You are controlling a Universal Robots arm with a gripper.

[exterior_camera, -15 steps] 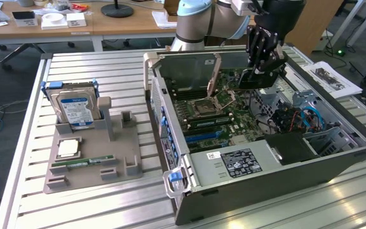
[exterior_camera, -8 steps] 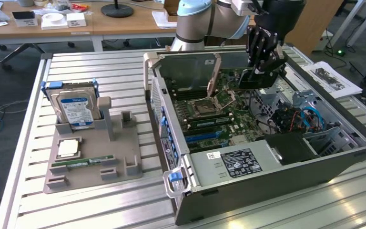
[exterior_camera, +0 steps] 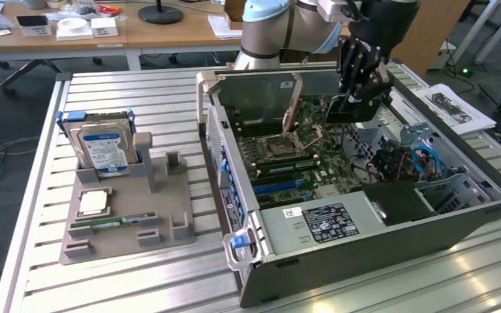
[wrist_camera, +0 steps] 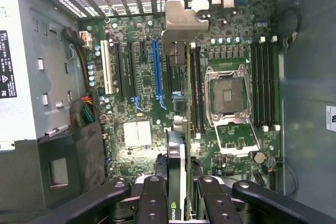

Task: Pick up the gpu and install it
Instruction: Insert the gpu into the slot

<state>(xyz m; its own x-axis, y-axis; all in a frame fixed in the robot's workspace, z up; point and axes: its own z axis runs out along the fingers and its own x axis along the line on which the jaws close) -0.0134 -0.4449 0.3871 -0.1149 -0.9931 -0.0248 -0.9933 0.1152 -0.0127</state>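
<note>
The gpu (exterior_camera: 351, 112) is a dark flat card hanging over the open computer case (exterior_camera: 459, 218), with my gripper (exterior_camera: 355, 98) shut on it from above. In the wrist view the gpu (wrist_camera: 176, 153) shows edge-on between the black fingers (wrist_camera: 152, 198), and its silver bracket (wrist_camera: 181, 24) points toward the case's rear slot openings. My gripper (wrist_camera: 178, 184) holds the card above the motherboard (wrist_camera: 136, 129), clear of it. The card lines up roughly between the long blue slot (wrist_camera: 157, 72) and the memory slots beside the processor socket (wrist_camera: 229, 95).
On the exterior view's left, a grey holder tray (exterior_camera: 177, 199) carries a hard drive (exterior_camera: 104, 147), a processor chip (exterior_camera: 92, 203) and a green memory stick (exterior_camera: 111, 222). The power supply (exterior_camera: 320, 222) and cables (exterior_camera: 407, 163) crowd the case. Papers (exterior_camera: 455, 107) lie beyond it.
</note>
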